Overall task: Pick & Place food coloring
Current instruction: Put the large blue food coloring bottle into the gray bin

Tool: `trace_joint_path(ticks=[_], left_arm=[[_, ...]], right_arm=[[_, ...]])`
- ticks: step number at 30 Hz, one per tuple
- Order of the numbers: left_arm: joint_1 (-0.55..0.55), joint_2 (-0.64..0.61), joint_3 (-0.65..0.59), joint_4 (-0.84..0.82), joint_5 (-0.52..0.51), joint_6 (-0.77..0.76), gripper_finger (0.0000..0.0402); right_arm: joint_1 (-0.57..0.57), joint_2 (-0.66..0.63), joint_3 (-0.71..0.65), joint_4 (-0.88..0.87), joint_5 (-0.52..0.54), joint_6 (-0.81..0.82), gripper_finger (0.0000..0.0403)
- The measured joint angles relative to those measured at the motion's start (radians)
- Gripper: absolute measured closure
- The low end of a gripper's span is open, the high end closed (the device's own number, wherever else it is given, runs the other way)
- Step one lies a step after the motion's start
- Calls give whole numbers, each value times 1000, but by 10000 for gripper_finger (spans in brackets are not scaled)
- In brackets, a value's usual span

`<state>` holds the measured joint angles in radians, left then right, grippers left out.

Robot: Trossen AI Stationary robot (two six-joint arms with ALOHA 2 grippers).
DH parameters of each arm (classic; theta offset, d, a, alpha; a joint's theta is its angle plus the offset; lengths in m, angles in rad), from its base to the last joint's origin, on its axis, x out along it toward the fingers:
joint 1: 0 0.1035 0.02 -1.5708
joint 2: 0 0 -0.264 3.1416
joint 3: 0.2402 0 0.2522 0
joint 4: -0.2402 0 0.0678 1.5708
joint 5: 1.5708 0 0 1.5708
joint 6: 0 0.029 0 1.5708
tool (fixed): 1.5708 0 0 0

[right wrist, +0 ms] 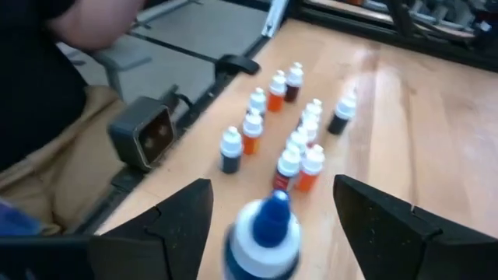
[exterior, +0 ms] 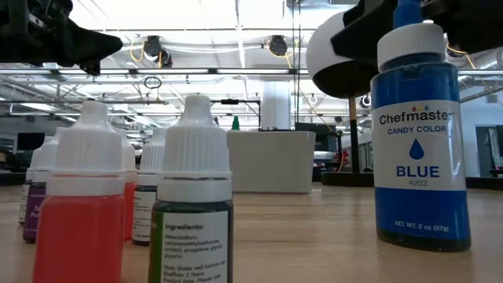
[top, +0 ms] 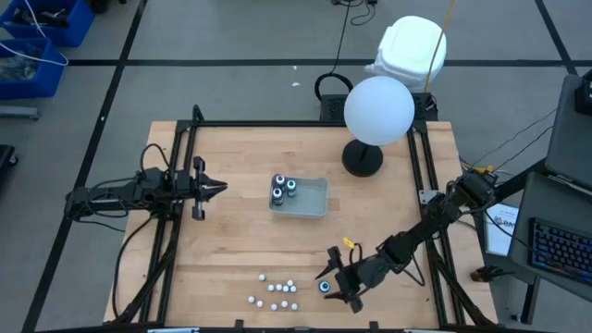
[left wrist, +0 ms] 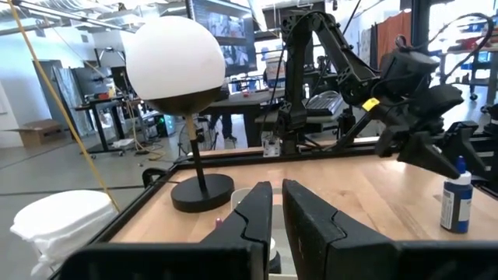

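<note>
One blue bottle (exterior: 416, 134) with a blue cap and white collar, labelled candy color blue, stands upright on its base on the table near the near edge (top: 326, 286). My right gripper (right wrist: 272, 193) is open around it, one finger on each side with a gap to each (top: 331, 285). Three dark bottles (top: 283, 191) stand in the shallow grey tray (top: 319, 209) at mid-table. Several small white-capped dropper bottles (right wrist: 292, 132), some red or orange, stand in a cluster (top: 277, 294) left of the blue bottle. My left gripper (top: 220, 188) is shut and hovers left of the tray.
A lamp with a white globe (top: 379, 109) on a black round base (top: 363, 159) stands on the far right part of the table. Black rails (top: 185, 166) frame the tabletop. Bare wood lies between the tray and the dropper cluster.
</note>
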<state>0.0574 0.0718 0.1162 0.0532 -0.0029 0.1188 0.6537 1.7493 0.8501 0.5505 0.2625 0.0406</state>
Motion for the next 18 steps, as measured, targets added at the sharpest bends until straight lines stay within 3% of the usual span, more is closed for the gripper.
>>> trace_joint_path(ticks=[8, 18], left_arm=[[0, 0, 0, 0, 0, -2, 360], [0, 0, 0, 0, 0, -5, 360]], right_arm=[[0, 0, 0, -50, -2, 6, 129], [0, 0, 0, -70, -2, 25, 153]])
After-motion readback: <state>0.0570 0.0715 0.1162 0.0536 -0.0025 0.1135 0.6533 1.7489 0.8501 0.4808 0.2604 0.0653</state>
